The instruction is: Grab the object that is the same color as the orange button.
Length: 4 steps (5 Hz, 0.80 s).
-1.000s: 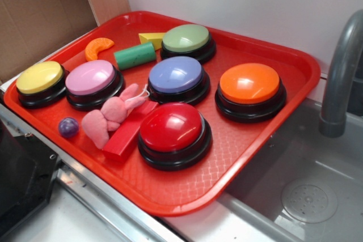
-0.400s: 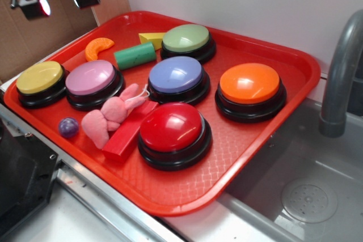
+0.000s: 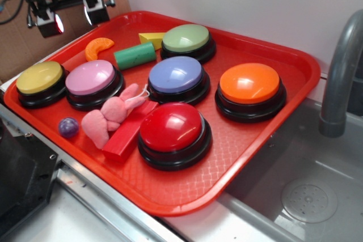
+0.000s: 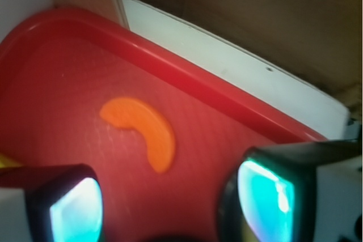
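Observation:
The small orange crescent piece [image 3: 98,47] lies flat on the red tray [image 3: 283,92] near its back left corner. It also shows in the wrist view [image 4: 142,130], ahead of the fingers. The big orange domed button [image 3: 250,84] on its black base stands at the tray's right. My gripper [image 3: 72,14] hangs open and empty in the air above the tray's back left edge, up and to the left of the crescent. In the wrist view the gripper [image 4: 170,202] has its two fingers spread wide with bare tray between them.
The tray also holds yellow [image 3: 39,77], pink [image 3: 91,77], blue [image 3: 176,75], green [image 3: 186,38] and red [image 3: 171,127] buttons, a green cylinder [image 3: 135,55], a yellow wedge [image 3: 151,38], a pink plush [image 3: 110,114], a red block [image 3: 127,134] and a purple ball [image 3: 68,127]. A cardboard wall stands behind; a sink and faucet [image 3: 340,72] are right.
My gripper has come down and to the right into view, from the top left corner towards the tray's back left edge. The crescent and the other things have not moved.

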{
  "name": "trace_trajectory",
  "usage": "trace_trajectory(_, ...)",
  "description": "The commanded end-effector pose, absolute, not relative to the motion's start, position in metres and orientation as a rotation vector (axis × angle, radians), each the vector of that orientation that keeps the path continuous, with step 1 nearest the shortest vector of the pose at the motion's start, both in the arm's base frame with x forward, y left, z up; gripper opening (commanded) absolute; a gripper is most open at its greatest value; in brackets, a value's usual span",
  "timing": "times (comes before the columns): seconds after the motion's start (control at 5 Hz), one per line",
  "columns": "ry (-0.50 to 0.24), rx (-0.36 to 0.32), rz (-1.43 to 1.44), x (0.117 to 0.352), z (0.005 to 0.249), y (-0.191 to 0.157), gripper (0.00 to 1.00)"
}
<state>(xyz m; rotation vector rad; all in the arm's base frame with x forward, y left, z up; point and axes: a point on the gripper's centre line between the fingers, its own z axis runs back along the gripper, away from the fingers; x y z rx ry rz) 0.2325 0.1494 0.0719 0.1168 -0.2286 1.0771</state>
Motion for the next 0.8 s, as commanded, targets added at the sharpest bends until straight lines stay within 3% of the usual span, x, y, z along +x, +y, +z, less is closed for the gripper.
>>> trace_trajectory(0.0, -0.301, 0.049, 1.064, 0.23, 0.051, 0.171, 1.0)
trace_trajectory(0.4, -0.277, 0.009, 1.001, 0.237, 0.026, 0.17, 1.0)
trace_trajectory(0.6, -0.266, 0.024, 0.986, 0.239, 0.023, 0.168, 0.41)
